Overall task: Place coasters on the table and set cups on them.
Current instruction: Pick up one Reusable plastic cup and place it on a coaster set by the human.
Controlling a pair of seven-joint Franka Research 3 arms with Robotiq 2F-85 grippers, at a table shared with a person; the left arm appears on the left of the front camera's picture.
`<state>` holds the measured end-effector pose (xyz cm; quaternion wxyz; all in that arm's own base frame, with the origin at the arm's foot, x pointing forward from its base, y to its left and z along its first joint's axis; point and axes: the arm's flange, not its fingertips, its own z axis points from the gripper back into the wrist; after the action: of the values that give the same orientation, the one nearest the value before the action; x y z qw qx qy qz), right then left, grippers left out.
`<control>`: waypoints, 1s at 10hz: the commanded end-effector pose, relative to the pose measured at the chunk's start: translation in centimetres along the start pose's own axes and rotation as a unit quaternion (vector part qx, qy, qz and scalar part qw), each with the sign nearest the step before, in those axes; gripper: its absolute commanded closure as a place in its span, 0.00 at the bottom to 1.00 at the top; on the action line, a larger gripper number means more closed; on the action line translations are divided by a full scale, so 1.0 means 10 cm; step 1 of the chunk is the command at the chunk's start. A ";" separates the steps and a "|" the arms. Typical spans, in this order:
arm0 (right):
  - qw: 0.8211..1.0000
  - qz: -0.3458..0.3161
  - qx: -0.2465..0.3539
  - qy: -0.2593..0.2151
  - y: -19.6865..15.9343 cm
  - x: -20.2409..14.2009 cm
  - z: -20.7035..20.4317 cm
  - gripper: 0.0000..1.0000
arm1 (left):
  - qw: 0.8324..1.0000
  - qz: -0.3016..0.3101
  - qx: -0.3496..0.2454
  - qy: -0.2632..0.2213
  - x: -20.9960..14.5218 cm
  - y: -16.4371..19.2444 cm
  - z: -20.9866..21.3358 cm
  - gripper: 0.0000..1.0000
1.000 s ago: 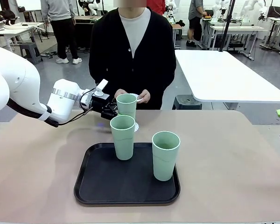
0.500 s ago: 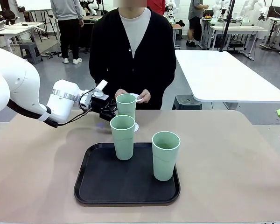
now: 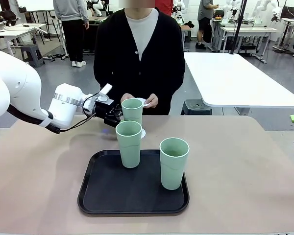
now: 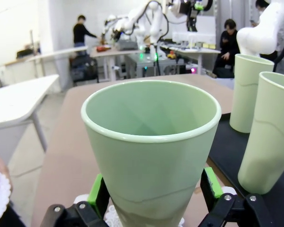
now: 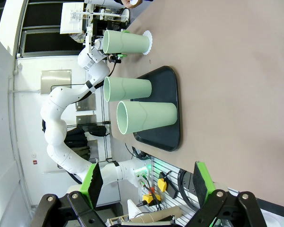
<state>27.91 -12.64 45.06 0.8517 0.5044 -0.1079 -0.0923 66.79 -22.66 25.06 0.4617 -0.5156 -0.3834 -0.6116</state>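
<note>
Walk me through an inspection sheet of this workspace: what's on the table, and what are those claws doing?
Surface: beige table, no spills seen.
Job's things: middle cup and right cup upright on the black tray; far cup on a coaster past the tray; spare coasters in the person's hands.
Clutter: nothing seen.
Claws: left claw shut on the far cup; right claw open, holding nothing.
Cables: black cable at the left arm's wrist.
Surroundings: person standing opposite; white table behind.

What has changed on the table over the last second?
Nothing visible. The left hand stays closed around the far cup on its coaster; the other two cups stay on the tray.
</note>
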 end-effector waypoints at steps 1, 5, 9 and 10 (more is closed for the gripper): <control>1.000 0.003 0.006 0.002 0.00 0.01 -0.01 0.00 | 1.000 0.008 -0.019 0.001 0.05 0.09 0.08 0.00; 1.000 0.003 0.006 0.002 0.00 0.01 -0.01 0.00 | 1.000 0.004 -0.028 0.012 0.07 0.11 0.12 0.00; 1.000 0.003 0.006 0.002 0.00 0.01 -0.01 0.00 | 1.000 0.003 -0.024 0.018 0.07 0.15 0.14 0.00; 1.000 0.003 0.006 0.002 0.00 0.01 -0.01 0.00 | 1.000 0.001 -0.020 0.021 0.07 0.15 0.14 0.00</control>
<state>27.91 -12.64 45.06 0.8517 0.5044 -0.1079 -0.0923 67.69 -21.86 25.64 0.4555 -0.5139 -0.3729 -0.6239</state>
